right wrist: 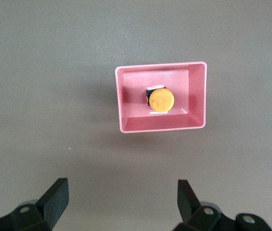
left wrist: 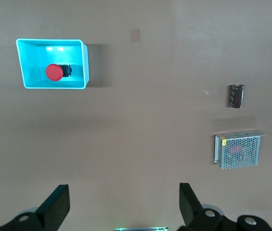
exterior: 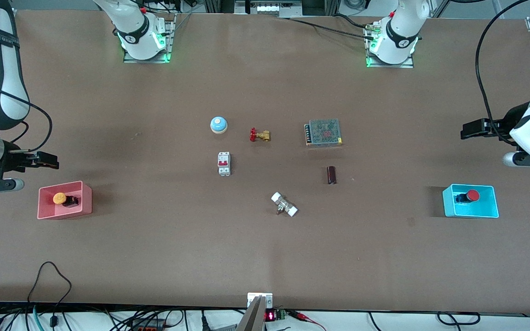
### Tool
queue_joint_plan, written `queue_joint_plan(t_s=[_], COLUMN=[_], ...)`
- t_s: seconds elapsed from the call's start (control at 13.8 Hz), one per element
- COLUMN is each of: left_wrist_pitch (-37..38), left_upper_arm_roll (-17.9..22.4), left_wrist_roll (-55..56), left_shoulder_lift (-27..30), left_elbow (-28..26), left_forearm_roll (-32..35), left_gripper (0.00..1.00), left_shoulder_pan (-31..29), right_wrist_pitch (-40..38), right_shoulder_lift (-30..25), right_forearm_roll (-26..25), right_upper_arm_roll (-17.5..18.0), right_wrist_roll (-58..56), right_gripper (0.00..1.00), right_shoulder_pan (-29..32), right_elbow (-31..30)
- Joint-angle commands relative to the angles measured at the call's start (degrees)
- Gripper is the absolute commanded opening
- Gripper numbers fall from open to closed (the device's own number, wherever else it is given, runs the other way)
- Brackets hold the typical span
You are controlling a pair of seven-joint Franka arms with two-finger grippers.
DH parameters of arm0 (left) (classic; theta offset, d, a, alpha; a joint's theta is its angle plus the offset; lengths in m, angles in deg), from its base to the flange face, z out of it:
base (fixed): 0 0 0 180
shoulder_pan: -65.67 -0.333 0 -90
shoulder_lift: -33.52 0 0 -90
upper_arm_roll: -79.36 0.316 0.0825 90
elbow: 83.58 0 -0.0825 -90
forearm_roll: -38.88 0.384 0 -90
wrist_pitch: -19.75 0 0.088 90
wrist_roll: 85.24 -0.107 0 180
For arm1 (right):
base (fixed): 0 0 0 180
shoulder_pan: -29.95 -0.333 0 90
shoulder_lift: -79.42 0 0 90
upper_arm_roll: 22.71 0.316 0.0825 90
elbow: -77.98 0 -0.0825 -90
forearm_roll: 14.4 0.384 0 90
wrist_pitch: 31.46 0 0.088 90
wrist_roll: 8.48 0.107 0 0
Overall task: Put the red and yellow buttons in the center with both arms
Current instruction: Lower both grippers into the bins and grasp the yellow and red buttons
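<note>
Both tools gape empty – left tool (left wrist: 121, 211), right tool (right wrist: 121, 209) – arms cut off at frame edges.

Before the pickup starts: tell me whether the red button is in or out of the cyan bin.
In. The red button lies on its side inside the cyan bin, red cap toward one wall, dark body beside it; the left wrist view shows it enclosed by the bin's walls.

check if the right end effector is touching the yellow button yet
Apart. The right wrist view shows the open right end effector with bare table between it and the yellow button in the pink bin.
</note>
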Motion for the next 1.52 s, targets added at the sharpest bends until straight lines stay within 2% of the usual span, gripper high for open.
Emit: queue_joint_plan(t_s=[0.0,0.14,0.58,0.79,0.94,1.08,1.23,1.44], left_wrist_pitch=[-2.9,-6.7,-27.2,-30.3,-33.0,-42.3,-48.2,-49.4], left_upper_arm_roll=[0.1,0.0,0.2,0.2,0.3,0.3,0.3,0.3], left_wrist_roll=[-0.8,-2.5,-13.3,-14.2,-14.3,-14.3,-14.3,-14.2], left_shoulder_lift=[-2.1,-4.9,-17.0,-21.4,-22.6,-22.6,-22.7,-23.0], left_elbow=[-0.2,0.0,0.0,-0.6,-3.1,-8.8,-12.9,-14.8], left_forearm_roll=[4.2,6.0,9.7,9.7,9.7,10.1,10.2,10.0], left_gripper=[1.00,1.00,1.00,1.00,1.00,1.00,1.00,0.98], left_shoulder_pan=[-1.4,-4.2,-10.5,-12.0,-12.5,-13.3,-14.1,-14.5], right_wrist_pitch=[1.8,3.2,12.2,14.8,16.5,17.8,19.2,22.7], right_shoulder_lift=[0.8,2.0,7.4,9.0,9.8,10.4,11.1,12.4], right_forearm_roll=[-0.7,-0.7,-0.7,-0.8,-0.8,-0.8,-0.7,-0.7], right_upper_arm_roll=[0.5,0.5,0.4,0.4,0.4,0.4,0.4,0.5], right_wrist_roll=[-1.4,-1.5,-6.1,-6.3,-7.8,-8.9,-8.8,-8.5], right_gripper=[1.00,1.00,1.00,1.00,1.00,1.00,1.00,1.00], right_shoulder_pan=[0.8,1.0,2.6,3.3,4.0,4.3,4.2,4.1], right_elbow=[-0.4,-0.4,-0.4,-0.6,-0.6,-0.6,-0.6,-0.6])
